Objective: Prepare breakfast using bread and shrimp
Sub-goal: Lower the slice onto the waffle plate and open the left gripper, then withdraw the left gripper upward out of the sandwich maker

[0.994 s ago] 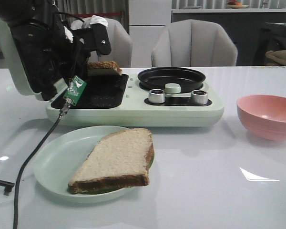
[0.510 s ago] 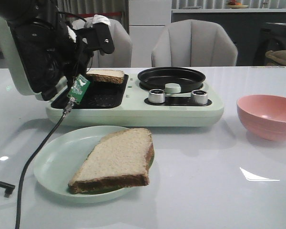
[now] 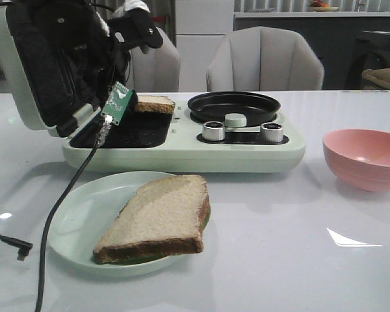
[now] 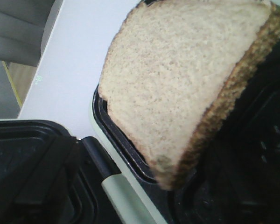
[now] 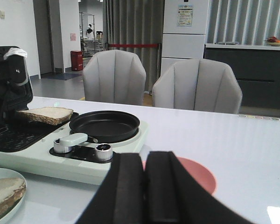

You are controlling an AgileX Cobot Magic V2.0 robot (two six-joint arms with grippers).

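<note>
One bread slice [image 3: 155, 104] lies at the back right of the open sandwich maker's black griddle [image 3: 127, 130], partly on its rim. It fills the left wrist view [image 4: 177, 79] and shows in the right wrist view [image 5: 45, 114]. My left gripper [image 3: 132, 97] is at that slice's left end. Its fingers are hidden behind a green circuit board [image 3: 119, 104], so its grip cannot be seen. The second bread slice [image 3: 159, 218] lies on a pale green plate [image 3: 75, 221] in front. My right gripper [image 5: 145, 186] is shut and empty above the table. No shrimp is in view.
The sandwich maker's lid [image 3: 32, 71] stands open at the left. A black pan [image 3: 234, 105] sits on the appliance's right half above two knobs [image 3: 213, 130]. A pink bowl [image 3: 364, 157] stands at the right. A black cable [image 3: 58, 201] hangs over the plate's left side.
The bread slice came down and moved right, from the air onto the griddle's back rim. The left wrist rose and tilted and the cable swung with it.
</note>
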